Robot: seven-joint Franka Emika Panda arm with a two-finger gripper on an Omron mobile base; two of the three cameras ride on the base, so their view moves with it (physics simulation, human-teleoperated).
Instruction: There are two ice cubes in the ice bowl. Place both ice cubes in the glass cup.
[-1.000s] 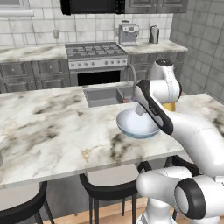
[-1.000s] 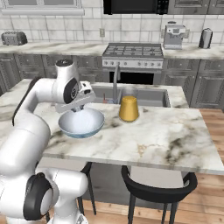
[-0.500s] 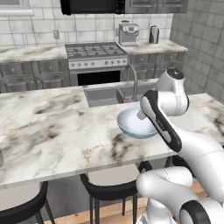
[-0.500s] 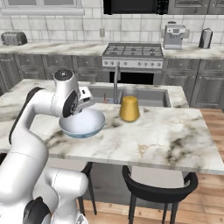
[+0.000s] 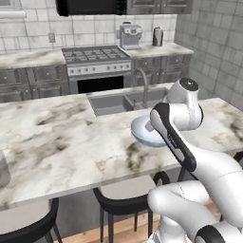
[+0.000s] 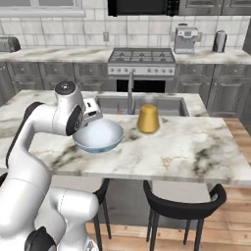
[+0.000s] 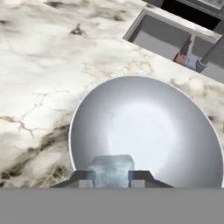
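I read no brand, label or lettering anywhere; every surface I can see is plain.

Gripper: in the hand view the two dark fingertips are pinched on a pale translucent ice cube, held above the near rim of the ice bowl. The rest of the bowl's interior looks bare from here, though glare on the pale surface could hide something small.

Ice bowl position: it sits on the marble island counter, just in front of the sink. In the left base view the bowl is partly covered by the arm's forearm. In the right base view the bowl lies directly beneath the wrist, with the hand hanging over its left rim.

Surroundings:
- A yellow-gold cylinder stands on the counter just right of the bowl, near the sink edge, apart from the bowl.
- The faucet rises from the sink's near edge, between the bowl and the cylinder.
- A greyish translucent object stands at the far left edge of the counter in the left base view, well apart from the bowl; I take it to be the glass cup, but it is cut off by the frame.
- A stove and a coffee machine line the rear counter.
- A black stool stands below the island
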